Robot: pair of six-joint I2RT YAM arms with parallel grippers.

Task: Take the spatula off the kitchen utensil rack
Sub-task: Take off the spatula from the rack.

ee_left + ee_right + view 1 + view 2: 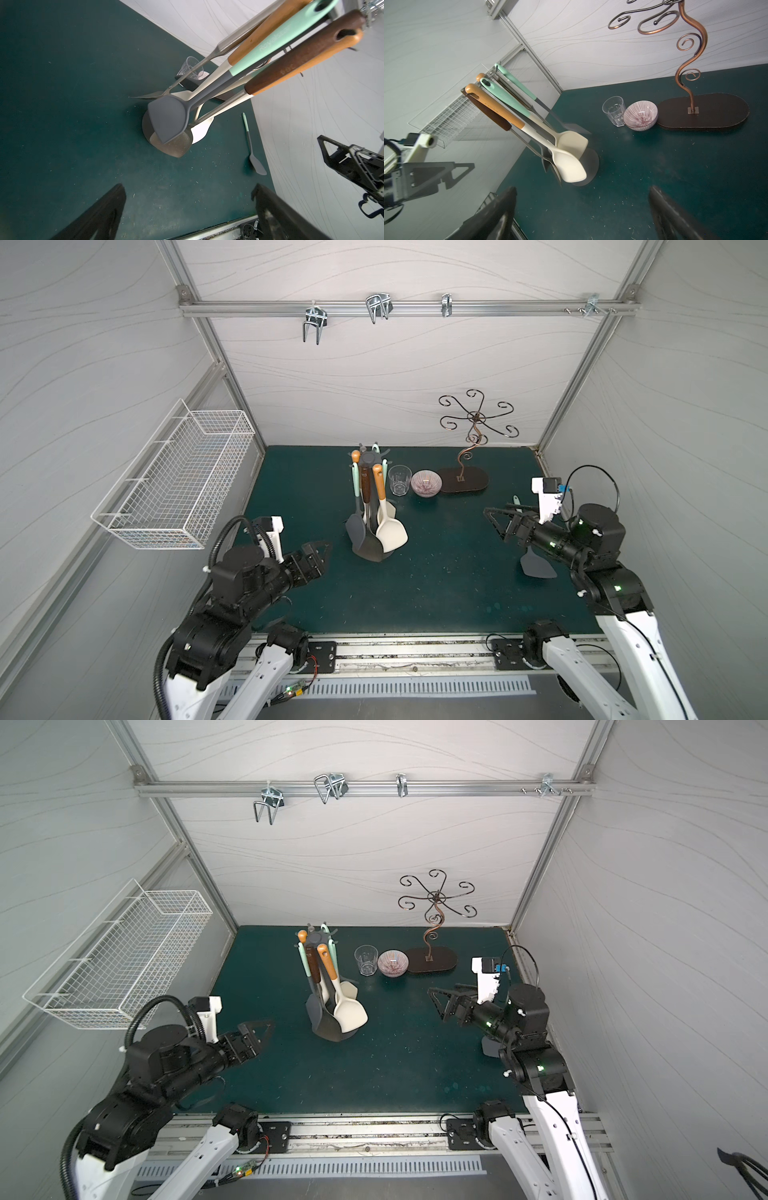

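The kitchen utensil rack (368,458) (315,938) stands mid-table on its round base (591,164), a dark-grey pole with a hook crown. Several spatulas hang from it by their handle holes: a grey one with a mint handle (168,120) (355,529), cream ones with wooden handles (392,531) (571,168), and a metal one. My left gripper (322,551) (188,188) hovers open just left of the rack's base, nothing between its fingers. My right gripper (492,518) (583,189) is open too, well to the right of the rack and pointing at it.
A small grey spatula with a mint handle (536,564) (255,160) lies on the mat under the right arm. A glass (400,480), a striped bowl (426,483) and a bronze wire stand (463,480) sit behind the rack. A white wire basket (178,485) hangs on the left wall.
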